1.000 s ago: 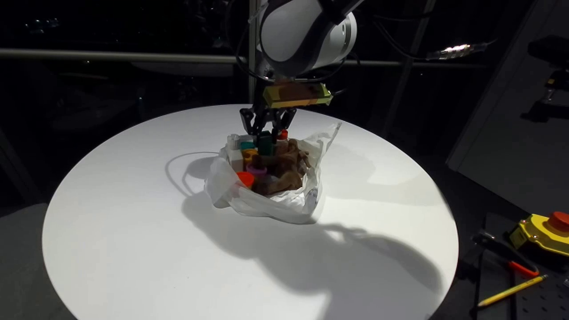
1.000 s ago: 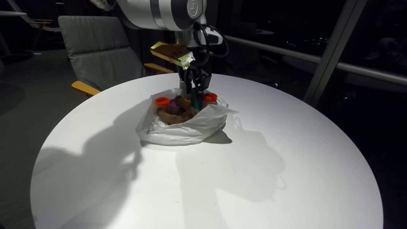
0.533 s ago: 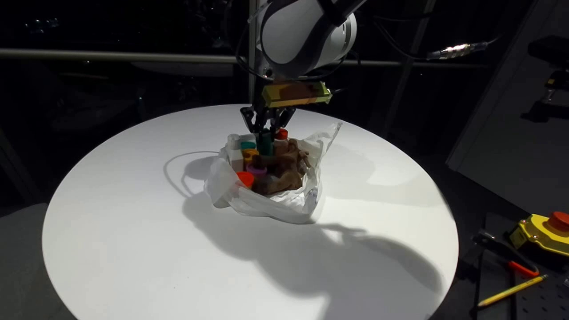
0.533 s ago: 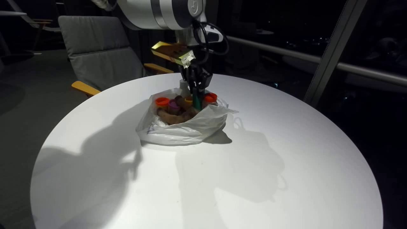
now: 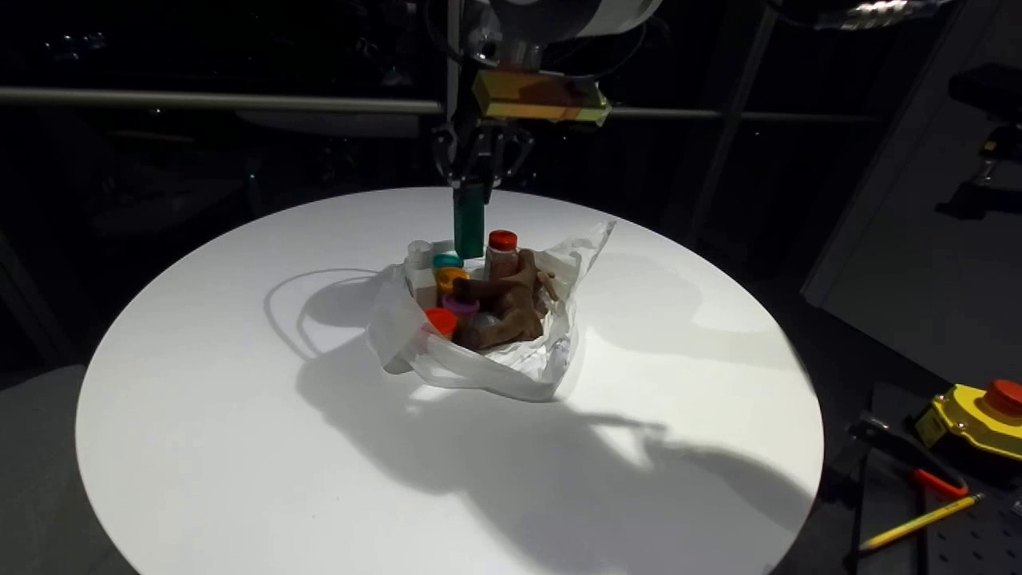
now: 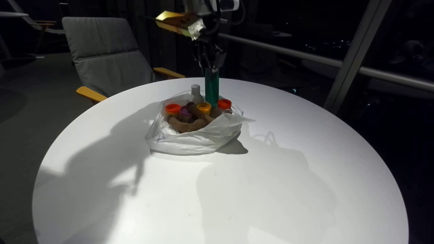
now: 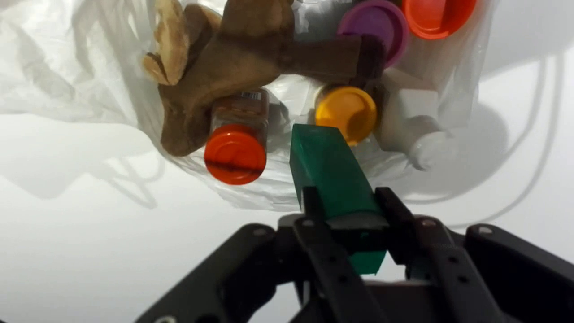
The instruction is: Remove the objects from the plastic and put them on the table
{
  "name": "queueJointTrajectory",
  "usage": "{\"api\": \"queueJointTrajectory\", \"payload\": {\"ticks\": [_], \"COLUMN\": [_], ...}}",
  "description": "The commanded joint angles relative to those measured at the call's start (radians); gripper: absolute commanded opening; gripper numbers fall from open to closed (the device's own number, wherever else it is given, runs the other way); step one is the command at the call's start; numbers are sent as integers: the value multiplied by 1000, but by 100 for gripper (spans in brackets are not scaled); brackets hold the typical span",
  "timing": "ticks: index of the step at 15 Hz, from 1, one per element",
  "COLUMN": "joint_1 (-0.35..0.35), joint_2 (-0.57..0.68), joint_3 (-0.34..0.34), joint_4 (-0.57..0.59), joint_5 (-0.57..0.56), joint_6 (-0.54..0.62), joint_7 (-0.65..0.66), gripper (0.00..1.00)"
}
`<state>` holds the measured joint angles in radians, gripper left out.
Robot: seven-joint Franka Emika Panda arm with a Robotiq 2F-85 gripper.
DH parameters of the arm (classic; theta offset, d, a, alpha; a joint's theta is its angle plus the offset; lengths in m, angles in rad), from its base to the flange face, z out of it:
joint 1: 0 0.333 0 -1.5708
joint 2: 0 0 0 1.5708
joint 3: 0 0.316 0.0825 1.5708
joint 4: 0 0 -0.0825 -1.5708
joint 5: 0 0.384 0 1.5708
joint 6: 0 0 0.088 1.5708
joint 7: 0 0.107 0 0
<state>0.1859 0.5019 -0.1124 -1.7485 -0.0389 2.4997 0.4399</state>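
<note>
Gripper (image 7: 350,205): I have it narrowed onto the green box (image 5: 469,226), near its top end.
Green box: smooth, flat-faced, slim; long axis close to upright, lower end pointing down above the far side of the plastic bag (image 6: 195,143).
Plastic bag: thin, crinkled, translucent, resting on the smooth white table (image 6: 271,203).
In the bag: brown plush animal (image 5: 519,307) at right in an exterior view, round purple cup (image 5: 457,306) left of it, red-capped bottle (image 5: 502,254) farther back.

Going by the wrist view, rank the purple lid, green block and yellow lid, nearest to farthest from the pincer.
1. Green block: held in the pincer.
2. Yellow lid: partly hidden by the block's far end.
3. Purple lid: farther up, near the picture's top edge.
</note>
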Motion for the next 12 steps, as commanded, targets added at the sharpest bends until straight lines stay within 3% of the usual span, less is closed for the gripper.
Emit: {"api": "queueJointTrajectory", "payload": {"ticks": [1, 8, 12], "joint_1": [-12, -116, -224], "joint_2": [-197, -483, -513], "joint_3": [-15, -53, -54], "joint_4": [-147, -396, -440], "joint_5": [-16, -46, 6], "joint_6": [-6, 61, 70], "joint_7": [43, 154, 125], "gripper": [10, 10, 10]}}
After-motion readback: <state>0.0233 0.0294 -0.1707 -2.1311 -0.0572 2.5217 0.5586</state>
